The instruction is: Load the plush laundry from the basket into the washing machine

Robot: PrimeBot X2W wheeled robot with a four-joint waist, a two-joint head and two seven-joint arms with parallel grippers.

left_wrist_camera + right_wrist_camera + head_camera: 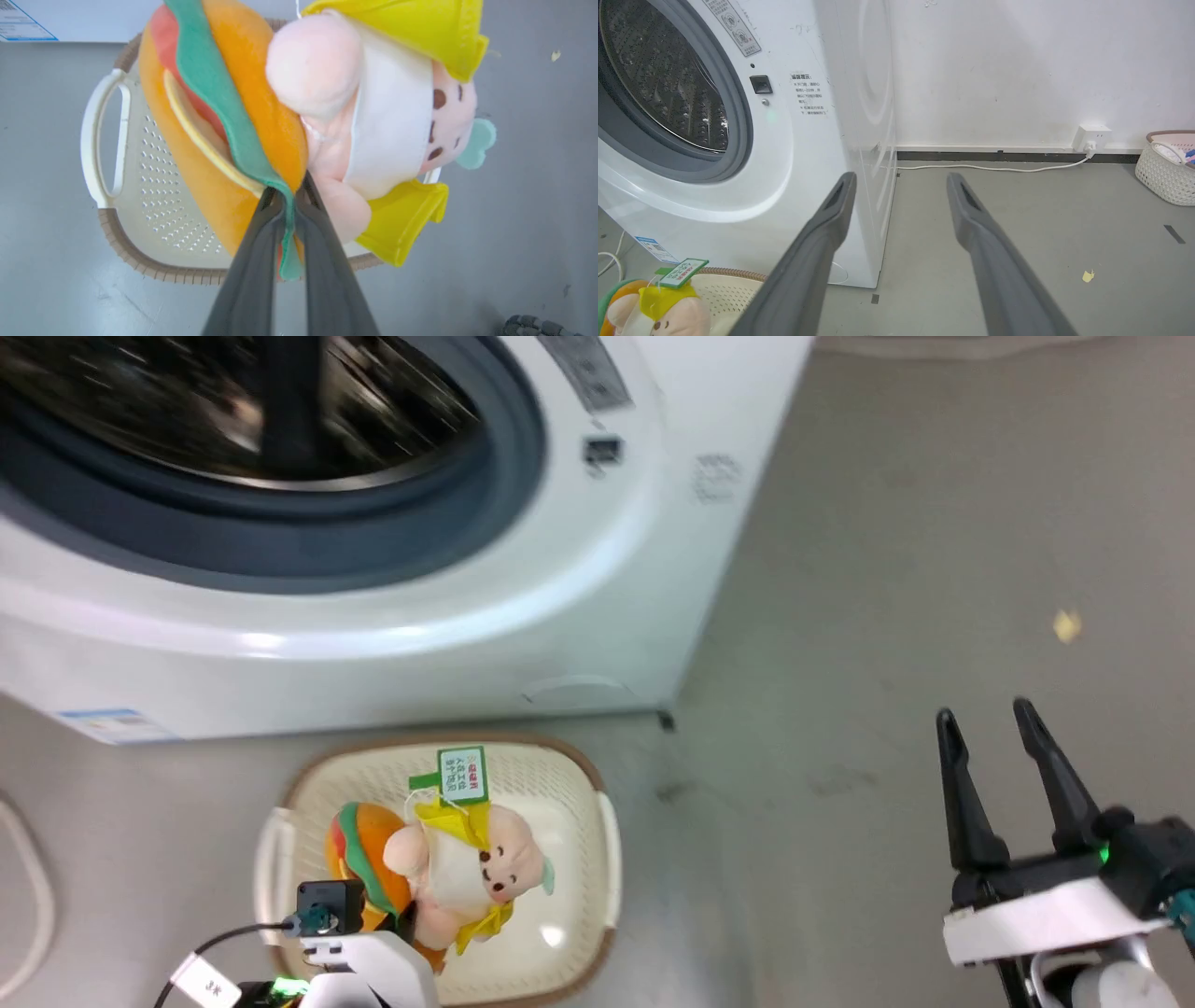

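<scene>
1. The left pincer [286, 186] is pinching the plush [327, 88] by the burger's thin felt edge. Soft and light, it is likely sagging, so a fuller bite looks safer.
2. The plush is hanging over the basket [140, 196].
3. The right pincer [983, 711] is gaping empty.
4. The washer [579, 597] is standing open beyond.

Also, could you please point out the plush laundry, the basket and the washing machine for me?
plush laundry [493, 870], head view, on the pig's face.
basket [563, 821], head view, on its bare cream inner wall.
washing machine [420, 621], head view, on its white front panel.
</scene>
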